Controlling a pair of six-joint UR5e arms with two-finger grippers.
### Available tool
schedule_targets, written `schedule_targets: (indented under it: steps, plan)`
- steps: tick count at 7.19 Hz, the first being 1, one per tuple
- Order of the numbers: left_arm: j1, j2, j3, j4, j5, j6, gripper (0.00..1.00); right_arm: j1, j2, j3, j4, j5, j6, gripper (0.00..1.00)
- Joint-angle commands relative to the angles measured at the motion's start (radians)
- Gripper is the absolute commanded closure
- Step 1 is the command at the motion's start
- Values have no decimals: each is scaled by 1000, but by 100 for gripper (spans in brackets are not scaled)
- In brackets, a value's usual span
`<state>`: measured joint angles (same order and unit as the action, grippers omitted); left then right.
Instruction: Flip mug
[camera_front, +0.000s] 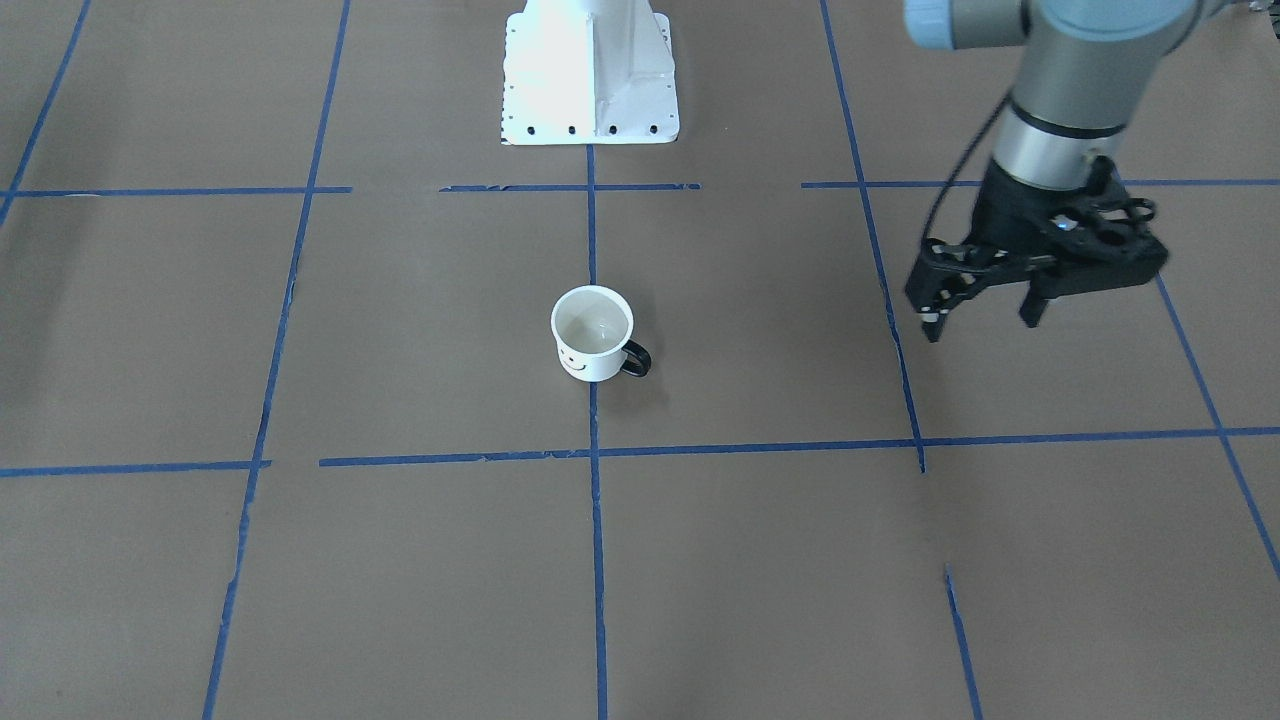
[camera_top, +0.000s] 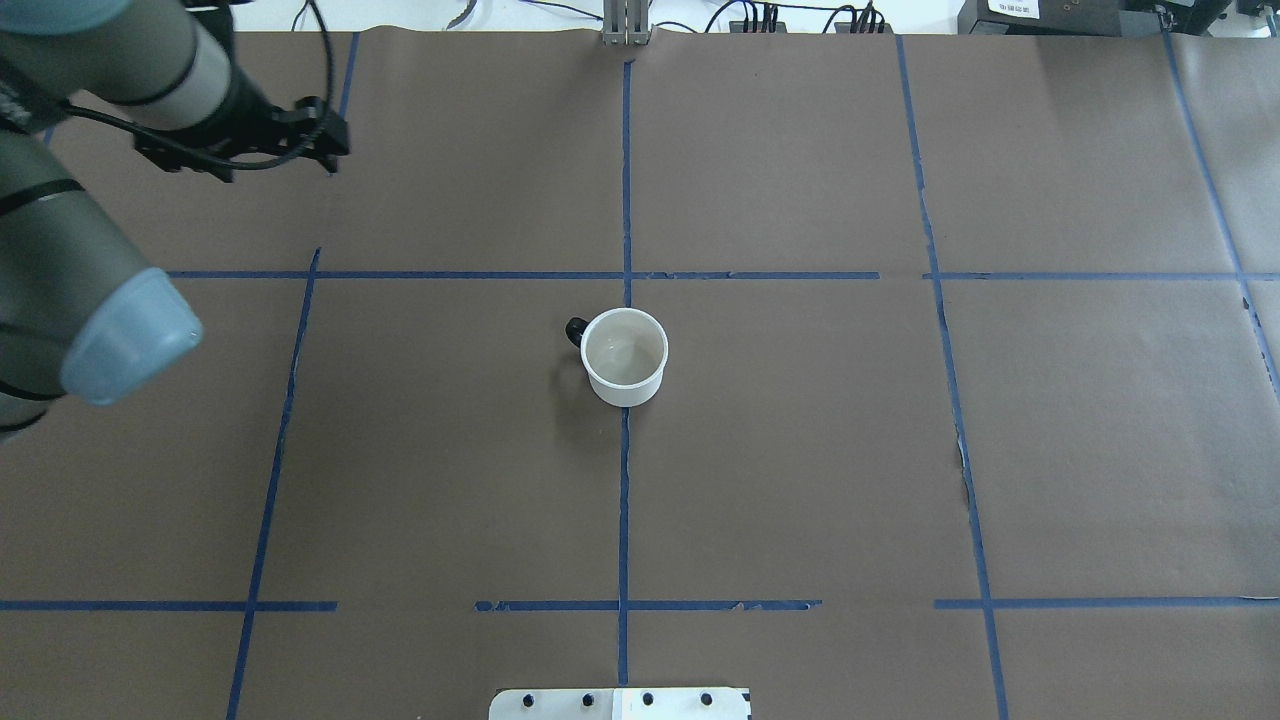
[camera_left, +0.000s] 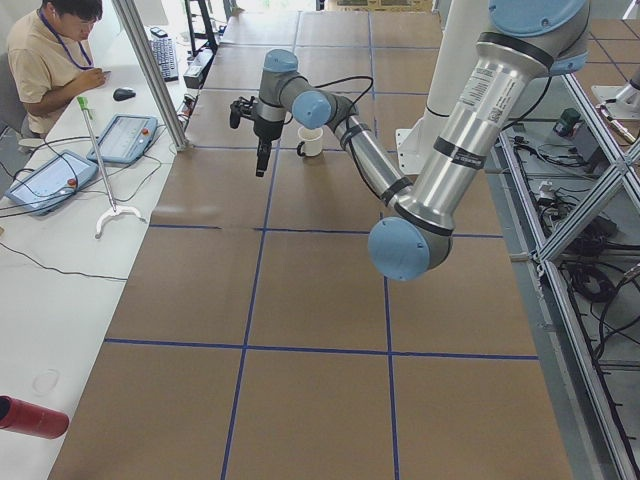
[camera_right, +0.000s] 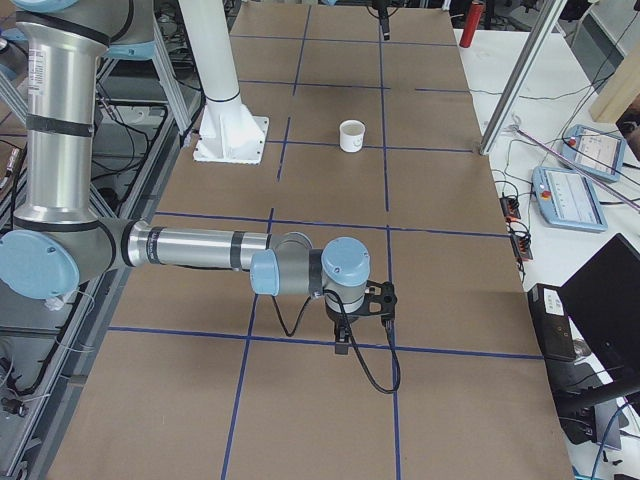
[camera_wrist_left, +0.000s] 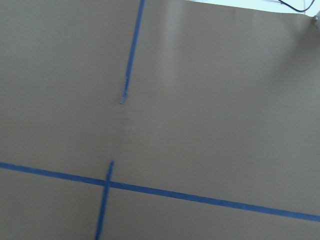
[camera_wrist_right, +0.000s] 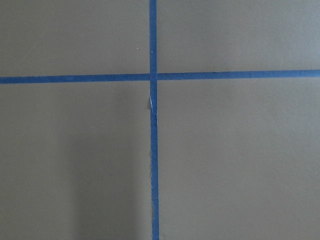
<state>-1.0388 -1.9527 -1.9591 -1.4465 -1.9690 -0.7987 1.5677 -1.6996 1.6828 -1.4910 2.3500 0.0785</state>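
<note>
The white mug (camera_front: 592, 335) stands upright, mouth up, at the middle of the brown table. Its black smiley faces the front-facing camera and its dark handle (camera_front: 638, 359) points toward the robot's left. It also shows in the overhead view (camera_top: 624, 357), the left view (camera_left: 310, 141) and the right view (camera_right: 351, 135). My left gripper (camera_front: 980, 320) hangs open and empty above the table, far from the mug, at the far left in the overhead view (camera_top: 280, 170). My right gripper (camera_right: 345, 335) shows only in the right side view, low over the table; it is open.
Blue tape lines (camera_top: 624, 500) divide the brown paper into squares. The white robot base (camera_front: 590, 80) stands at the table's robot side. An operator (camera_left: 45, 60) sits at a side bench with teach pendants (camera_left: 125, 138). A red cylinder (camera_left: 30, 417) lies on the bench.
</note>
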Motion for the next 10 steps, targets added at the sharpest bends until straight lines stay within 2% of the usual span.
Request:
schedule_targets:
  steps: [1,2,4,5,6,7,8,9,10]
  plan:
    - [-209,340,3,-290,-185,361,0,0,0,0,0,0,0,0]
    - [-269,466,43,-401,-259,415,0,0,0,0,0,0,0,0]
    - [-466,587,168,-439,-268,771,0,0,0,0,0,0,0,0]
    - [-551,600,204,-439,-272,823,0,0,0,0,0,0,0,0]
    - [-579,613,200,-430,-274,825,0,0,0,0,0,0,0,0]
    - [-656,604,206,-389,-290,826,0,0,0,0,0,0,0,0]
    - [-679,550,198,-252,-330,826,0,0,0,0,0,0,0,0]
    - [-682,534,186,-179,-332,873,0,0,0,0,0,0,1,0]
    - [-682,538,202,-172,-332,926,0,0,0,0,0,0,0,0]
